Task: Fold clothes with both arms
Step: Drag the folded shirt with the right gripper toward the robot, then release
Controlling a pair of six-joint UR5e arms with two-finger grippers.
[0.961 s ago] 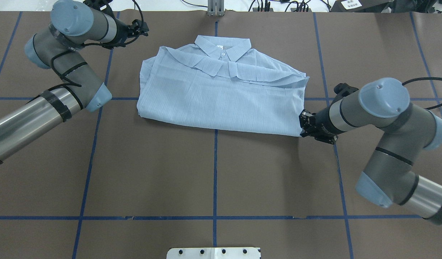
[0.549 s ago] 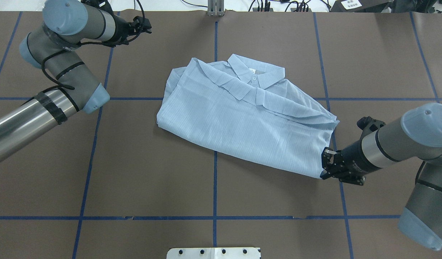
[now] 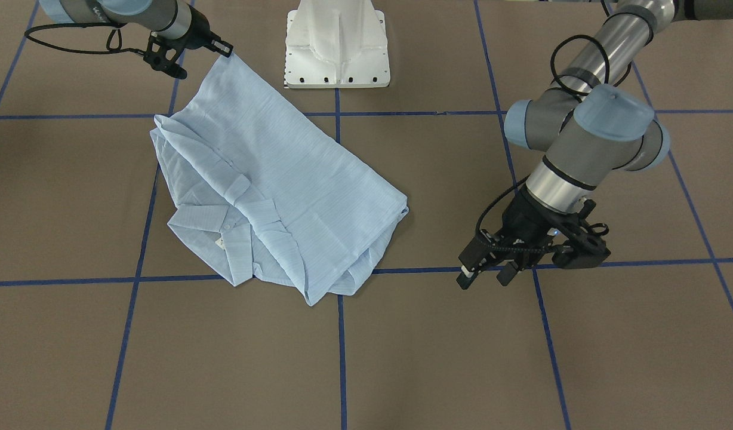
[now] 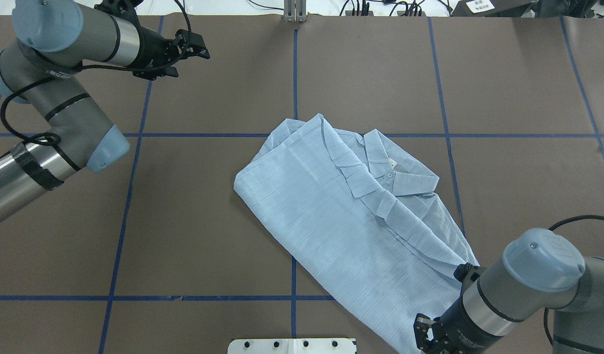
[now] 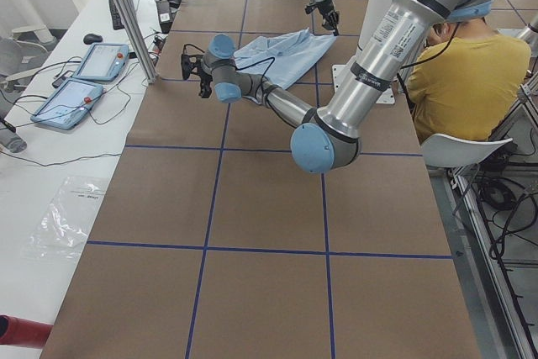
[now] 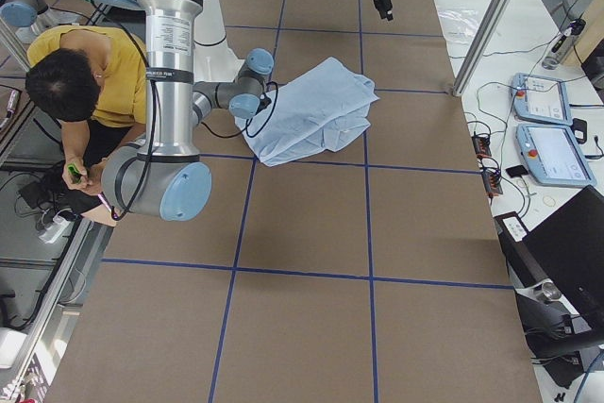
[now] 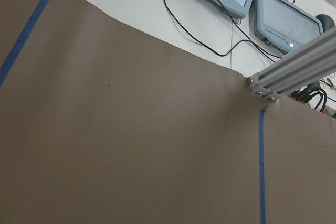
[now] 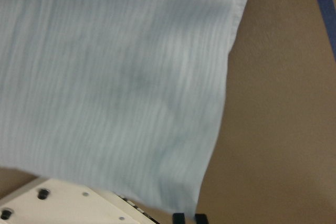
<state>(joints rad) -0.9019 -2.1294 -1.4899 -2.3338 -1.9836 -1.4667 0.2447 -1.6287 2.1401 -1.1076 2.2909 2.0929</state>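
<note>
Two arms are in play, and only one is at the shirt. In the overhead view the shirt [image 4: 346, 231] lies folded on a slant across the brown surface [image 4: 184, 221], running from the middle of the frame down to the lower right. Its collar [image 4: 398, 174] faces up on the right-hand side of the bundle, with one small button showing.

Down in the lower right corner, the right arm's fingers [image 4: 426, 339] are just starting to open at the shirt's bottom corner. The right wrist view confirms it: the two black tips sit close together at the bottom edge of the frame, with the striped cloth spreading up and left from them. In the front-facing view that same corner sits at the upper left, just beside the white base [image 3: 336, 42].

Over to the left arm. Its fingers [image 3: 484, 272] are parted with nothing between them, at the right of the front-facing view and well apart from the shirt. They hang over a blue tape line [image 3: 641, 263]. The left wrist view shows bare surface, tape and the table's far edge.
</note>
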